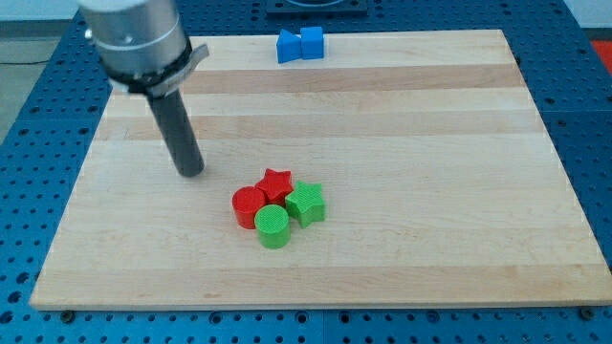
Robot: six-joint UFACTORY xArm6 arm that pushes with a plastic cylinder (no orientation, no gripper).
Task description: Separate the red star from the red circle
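Our rod has no hand; my tip (192, 172) sits at ten o'clock of the red star (276, 182), which touches the red circle (248, 205). Pushing carelessly, we risk dragging both green blocks (305, 203) along.

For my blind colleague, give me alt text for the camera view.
My tip rests on a wooden board, up-left of a tight cluster: red star, red circle, green circle, green star. Two blue blocks sit at the top edge.

Arm's upper body (134, 38) beyond the view's top; blue blocks' (300, 45) shapes unclear.
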